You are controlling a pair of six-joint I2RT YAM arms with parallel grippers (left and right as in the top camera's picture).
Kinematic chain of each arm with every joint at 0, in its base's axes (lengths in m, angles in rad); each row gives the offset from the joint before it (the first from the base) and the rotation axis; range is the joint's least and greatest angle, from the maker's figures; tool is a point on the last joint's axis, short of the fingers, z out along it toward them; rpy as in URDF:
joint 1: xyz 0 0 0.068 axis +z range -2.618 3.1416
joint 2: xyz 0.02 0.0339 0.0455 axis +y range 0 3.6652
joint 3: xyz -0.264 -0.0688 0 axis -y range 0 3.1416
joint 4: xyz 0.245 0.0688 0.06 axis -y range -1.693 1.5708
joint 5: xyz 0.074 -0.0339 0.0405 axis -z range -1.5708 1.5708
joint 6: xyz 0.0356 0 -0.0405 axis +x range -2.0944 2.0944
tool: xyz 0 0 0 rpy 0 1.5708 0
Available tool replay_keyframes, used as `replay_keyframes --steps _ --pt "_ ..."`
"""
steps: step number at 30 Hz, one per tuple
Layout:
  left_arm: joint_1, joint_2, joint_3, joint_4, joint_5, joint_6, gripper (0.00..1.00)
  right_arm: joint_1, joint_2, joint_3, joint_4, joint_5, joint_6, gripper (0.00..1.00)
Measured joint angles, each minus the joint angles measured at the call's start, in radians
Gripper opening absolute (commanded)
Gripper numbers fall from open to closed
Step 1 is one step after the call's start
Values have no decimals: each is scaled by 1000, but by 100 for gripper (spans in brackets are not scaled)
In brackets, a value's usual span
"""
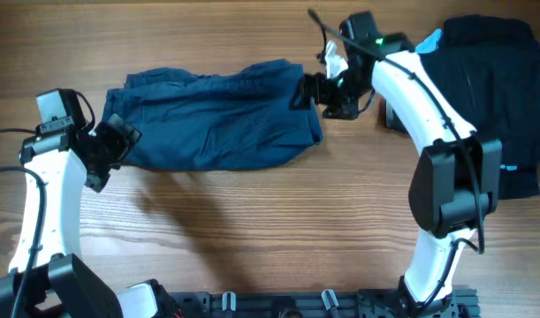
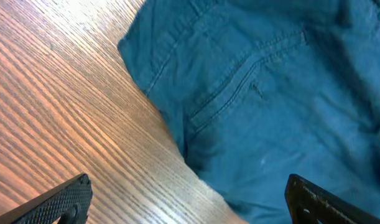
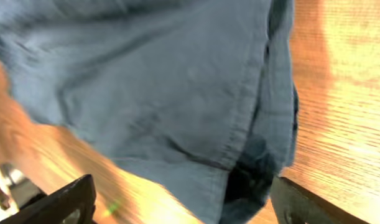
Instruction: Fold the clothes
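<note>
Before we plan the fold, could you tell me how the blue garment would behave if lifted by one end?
The blue garment lies wrinkled and flat, so it will probably droop limply. Its stitched pocket suggests sturdy woven cloth, likely not fragile. Pushed, it would probably bunch.

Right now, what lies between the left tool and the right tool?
Only the blue garment, stretching across the table from the left tool to the right tool, as the overhead view shows.
</note>
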Motion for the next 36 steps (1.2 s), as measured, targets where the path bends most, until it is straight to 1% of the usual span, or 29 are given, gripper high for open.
replay_keyframes --steps 1,2,7,10,13,15,16,17,19,21,24,25,26,28,29,33,36 --pt "0 0 0 -2 1 9 99 6 3 -20 16 11 -12 48" --pt "0 0 0 -2 3 16 100 13 4 -34 29 26 -7 47" --pt "-2 0 0 -10 5 42 100 48 7 -47 40 128 11 50" --pt "-11 1 0 -8 8 81 100 47 7 -53 39 159 11 51" --pt "-41 11 0 94 34 143 99 47 7 -53 40 171 11 52" --pt "-67 24 -1 186 81 191 97 47 7 -53 40 175 11 49" --pt "-83 32 -1 222 97 209 93 47 7 -53 39 175 11 48" --pt "-100 43 -1 252 111 225 88 47 7 -53 38 175 12 46" --pt "-133 79 -1 285 132 254 80 47 7 -53 31 175 15 44" --pt "-154 145 0 316 142 285 78 47 7 -53 26 175 19 44" --pt "-158 278 0 333 150 298 79 47 7 -54 40 158 12 45" --pt "-158 291 0 333 151 298 79 47 7 -55 55 138 -1 44" --pt "-158 295 0 333 151 298 79 47 7 -55 76 121 -10 34" --pt "-158 295 0 335 151 299 79 47 7 -55 131 82 -34 9" --pt "-158 295 0 335 154 301 79 47 7 -55 154 66 -37 4" --pt "-158 295 0 333 177 305 79 47 7 -59 301 12 -49 4" --pt "-158 295 3 317 225 305 76 47 11 -59 335 9 -34 4"
